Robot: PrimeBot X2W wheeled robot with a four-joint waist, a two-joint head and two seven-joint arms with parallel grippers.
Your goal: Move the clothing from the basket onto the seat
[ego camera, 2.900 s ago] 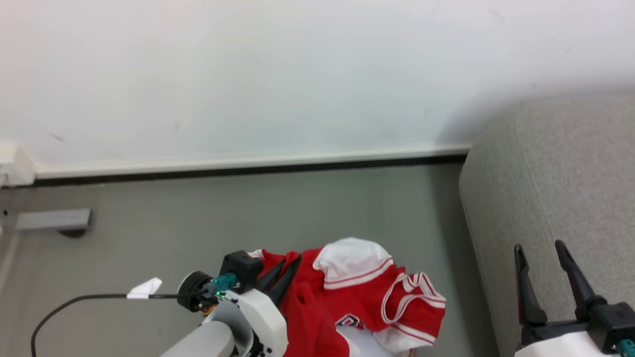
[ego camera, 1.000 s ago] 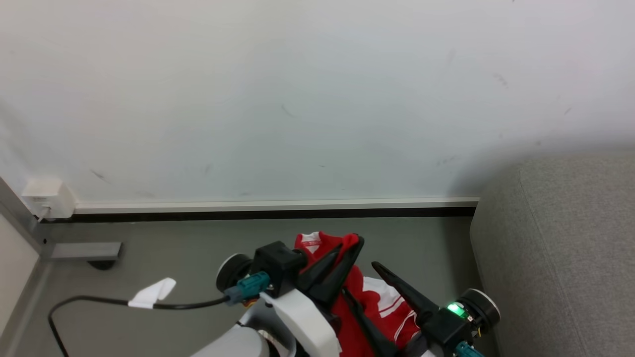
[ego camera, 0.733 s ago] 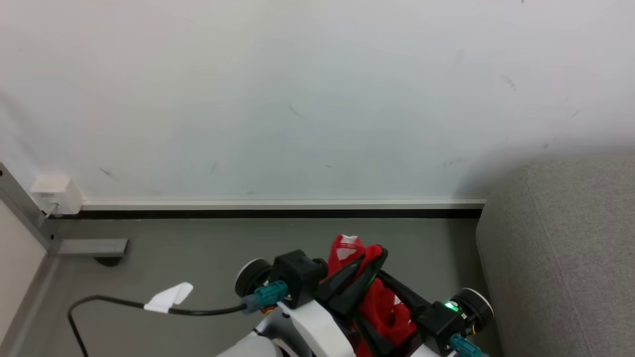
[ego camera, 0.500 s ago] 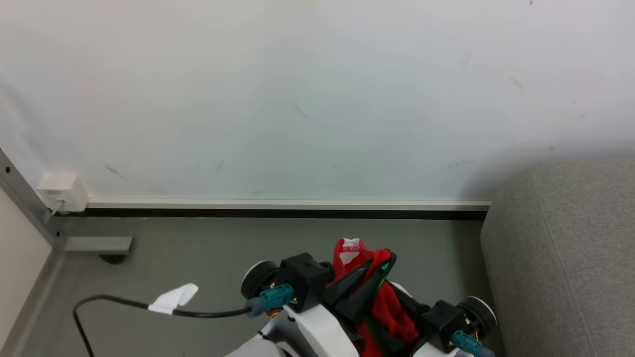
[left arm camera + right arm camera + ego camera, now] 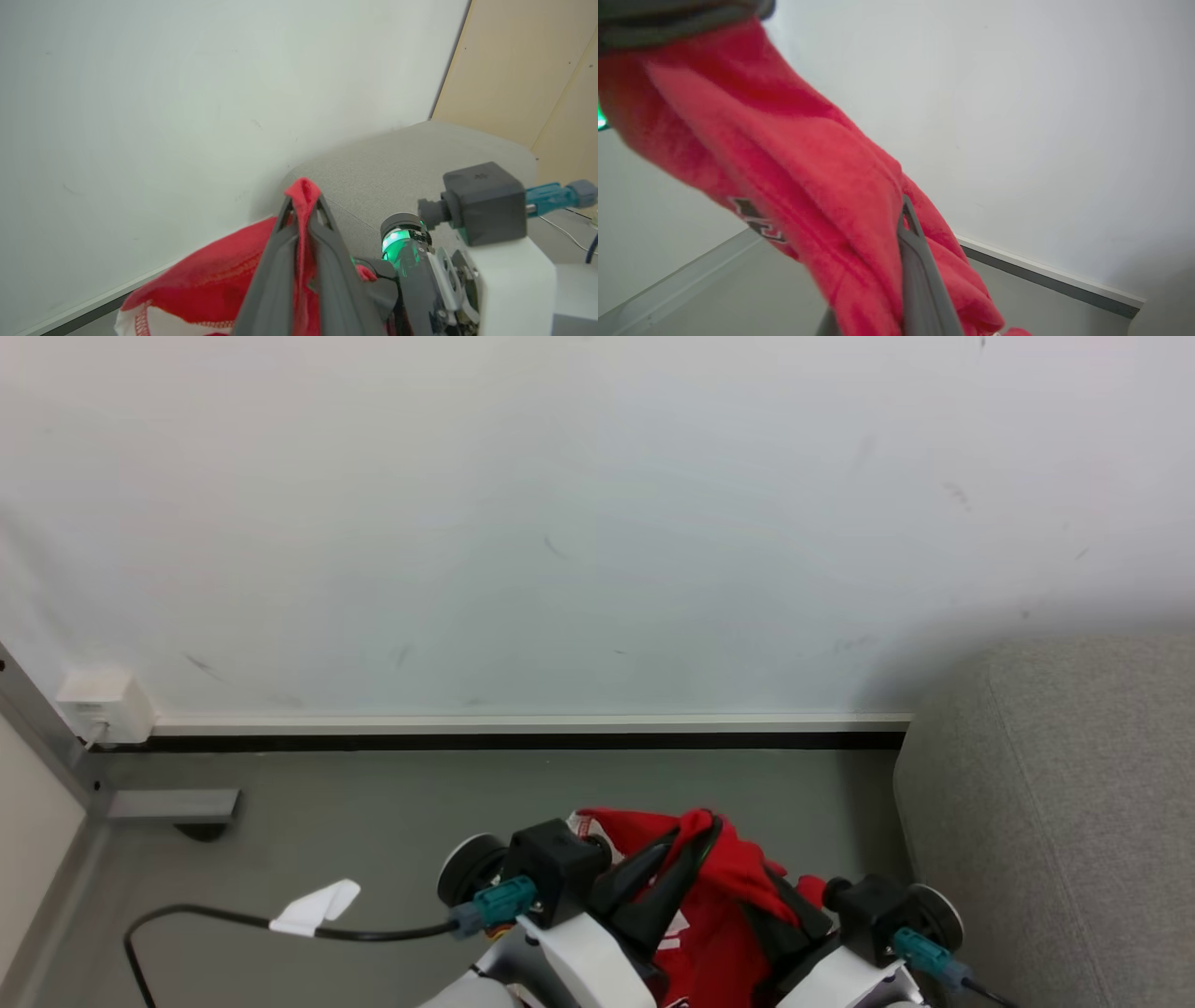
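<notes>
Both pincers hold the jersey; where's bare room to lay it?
The seat, on the right, shows bare grey fabric up to the wall. The floor between skirting and clothing is bare too. Crowded at lower left, where the cable runs.

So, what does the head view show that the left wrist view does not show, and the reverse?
Head view brings the black cable with its white tag and the white wall box. Left wrist view brings the beige wood panel and a green light on the right arm's wrist. Both share the red jersey pinched in the shut left gripper, the right gripper in its folds, the grey sofa and the white wall.
</notes>
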